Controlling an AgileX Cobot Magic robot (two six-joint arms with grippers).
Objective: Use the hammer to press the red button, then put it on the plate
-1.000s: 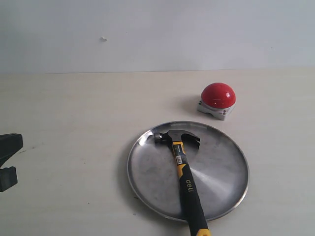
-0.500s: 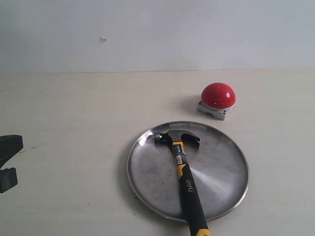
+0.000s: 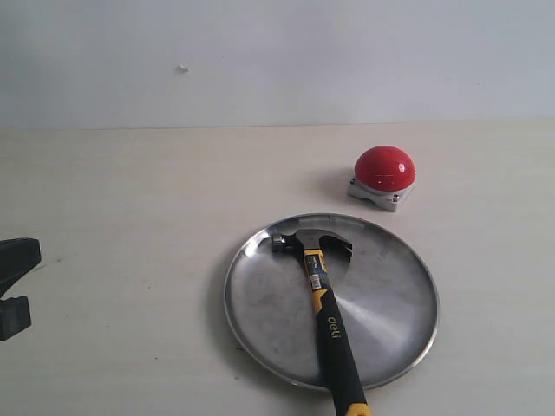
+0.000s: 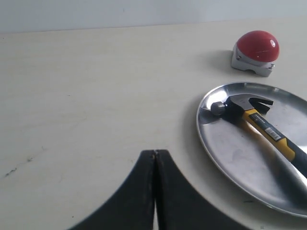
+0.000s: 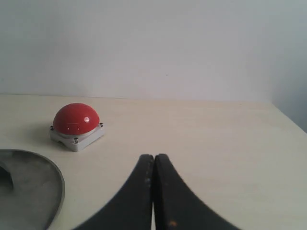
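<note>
Hammer (image 3: 322, 303) on plate (image 3: 390, 303); left pincer (image 4: 154, 153), right pincer (image 5: 153, 156) both closed.

1. Scene lit evenly & brightly; soft shadows cast leftward from red button (image 3: 385, 168) & plate (image 3: 251, 312) in ext. view.
2. Glare streak seen on plate; pinpoint highlights on button.
3. Left hand (image 4: 154, 153) & right hand (image 5: 153, 156) rendered out of focus.

— Where is my exterior camera looking from?
— High above the table (image 3: 130, 217), tilted down toward the wall (image 3: 277, 61).
— And my wrist cameras?
— The left is low and close, facing the plate (image 4: 225, 143) and button (image 4: 254, 45). The right is nearly level, nearer the button. All three views share both.
</note>
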